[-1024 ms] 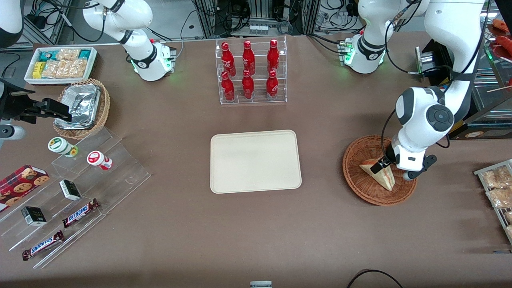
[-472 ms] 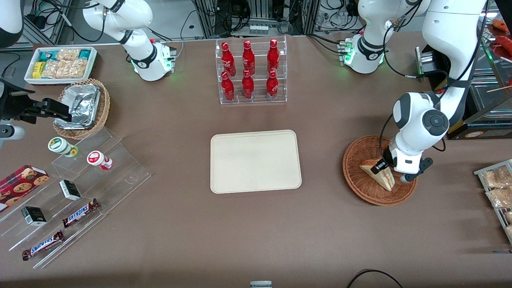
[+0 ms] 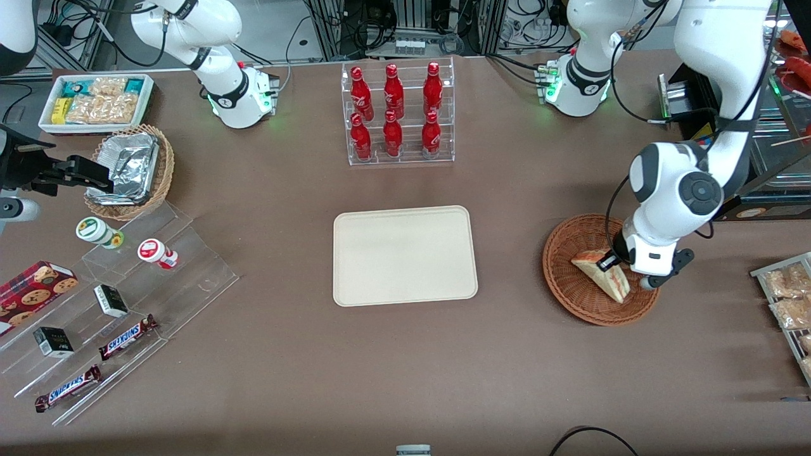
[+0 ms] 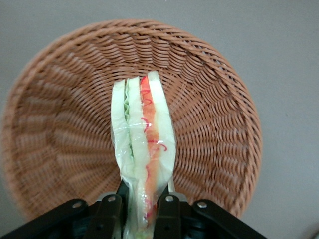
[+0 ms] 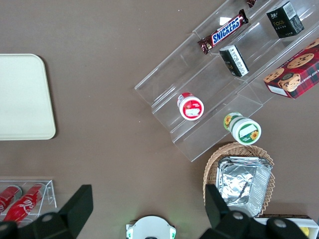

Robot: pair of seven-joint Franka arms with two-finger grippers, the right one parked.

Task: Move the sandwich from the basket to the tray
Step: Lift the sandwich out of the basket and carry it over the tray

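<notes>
The sandwich [image 3: 602, 274] is a pale triangular wedge with a red and green filling edge, wrapped in clear film. It rests in the reddish-brown wicker basket [image 3: 567, 288] toward the working arm's end of the table. My gripper [image 3: 613, 263] is over the basket, shut on the sandwich [image 4: 143, 149] at its wider end, one black finger [image 4: 112, 211] on each face. The basket's woven floor lies beneath the wedge. The beige tray [image 3: 404, 255] sits bare at the middle of the table.
An acrylic rack of red bottles [image 3: 396, 114] stands farther from the front camera than the tray. Snack packets on a rack [image 3: 785, 297] lie at the table edge beside the basket. Stepped acrylic shelves with candy bars [image 3: 114, 297], a foil-filled tan basket [image 3: 130, 170] and a white tub [image 3: 95, 101] lie toward the parked arm's end.
The gripper has closed on the sandwich and shifted slightly; the wedge has tilted and moved a little within the basket.
</notes>
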